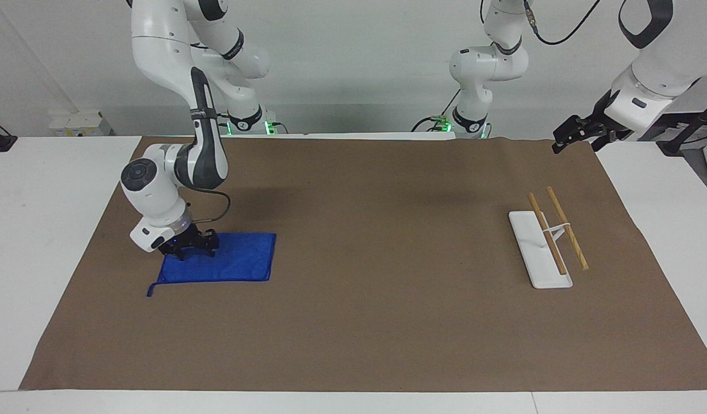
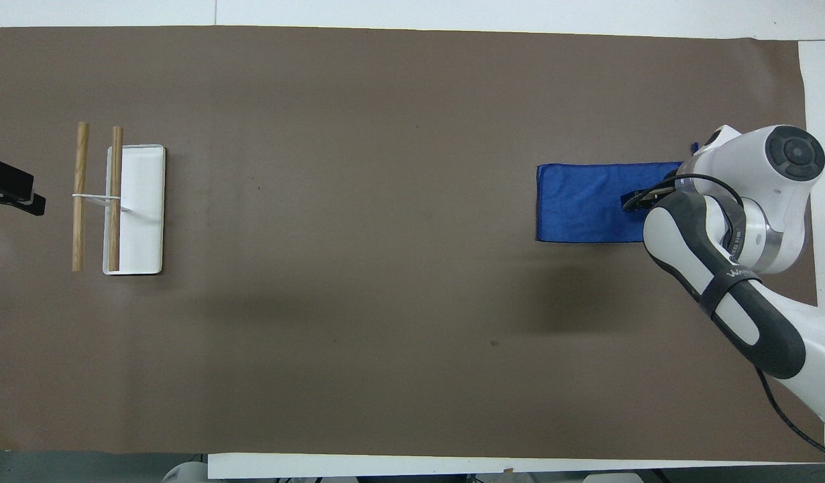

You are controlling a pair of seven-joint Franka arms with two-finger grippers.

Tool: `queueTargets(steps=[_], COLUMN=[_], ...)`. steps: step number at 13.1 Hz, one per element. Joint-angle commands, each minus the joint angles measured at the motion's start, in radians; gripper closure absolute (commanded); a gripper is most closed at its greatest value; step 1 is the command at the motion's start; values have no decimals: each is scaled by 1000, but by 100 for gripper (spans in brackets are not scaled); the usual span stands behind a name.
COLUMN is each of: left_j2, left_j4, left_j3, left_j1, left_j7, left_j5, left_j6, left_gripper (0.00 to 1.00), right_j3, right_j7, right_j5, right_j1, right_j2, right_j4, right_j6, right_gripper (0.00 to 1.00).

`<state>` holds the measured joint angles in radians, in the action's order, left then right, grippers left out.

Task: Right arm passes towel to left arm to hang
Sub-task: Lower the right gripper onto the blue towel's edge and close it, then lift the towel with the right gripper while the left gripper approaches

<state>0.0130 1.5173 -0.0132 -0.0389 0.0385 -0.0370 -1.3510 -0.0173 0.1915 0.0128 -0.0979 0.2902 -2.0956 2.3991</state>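
A blue towel [image 1: 235, 263] [image 2: 580, 201] lies flat on the brown mat at the right arm's end of the table. My right gripper [image 1: 190, 247] [image 2: 639, 199], chunky, is down on the towel's end nearest that arm's side, touching the cloth. The towel has not risen off the mat. My left gripper [image 1: 565, 138] [image 2: 15, 194], slim and black, hangs open and empty in the air by the mat's corner at the left arm's end, where that arm waits.
A rack with a white base [image 1: 531, 241] [image 2: 144, 208] and two wooden rods [image 1: 566, 227] [image 2: 81, 194] stands at the left arm's end of the mat. The brown mat [image 1: 376, 299] covers most of the white table.
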Motion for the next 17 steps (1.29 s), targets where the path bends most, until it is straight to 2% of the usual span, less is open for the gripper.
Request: queueTargets(steps=[1, 2, 5, 9, 12, 13, 16, 17], left_j2=[-15, -15, -15, -15, -15, -15, -15, -15], left_j4=[9, 9, 9, 9, 9, 9, 9, 9], left_j3=[2, 2, 2, 2, 2, 2, 2, 2], left_j1=[4, 4, 4, 4, 4, 4, 4, 4], left_j7=[-3, -3, -3, -3, -3, -3, -3, -3], left_j5=[-3, -3, -3, -3, -3, -3, -3, -3], left_j6=[12, 12, 12, 12, 12, 12, 12, 12], left_gripper=[0, 0, 0, 0, 0, 0, 0, 0], right_j3=[-9, -10, -23, -98, -237, -289, -433, -453], right_j7=[29, 25, -19, -211, -522, -678, -1086, -1195], right_j5=[-14, -14, -16, -19, -19, -27, -192, -255], right_j1=[-11, -11, -14, -19, -19, -19, -16, -8], right_j2=[-8, -6, -8, -32, -45, -45, -36, -26], right_j4=[-11, -6, 37, 147, 253, 299, 374, 397], right_j6=[3, 3, -38, -246, -406, -443, -451, -445], right_gripper=[85, 99, 100, 100, 100, 100, 100, 100])
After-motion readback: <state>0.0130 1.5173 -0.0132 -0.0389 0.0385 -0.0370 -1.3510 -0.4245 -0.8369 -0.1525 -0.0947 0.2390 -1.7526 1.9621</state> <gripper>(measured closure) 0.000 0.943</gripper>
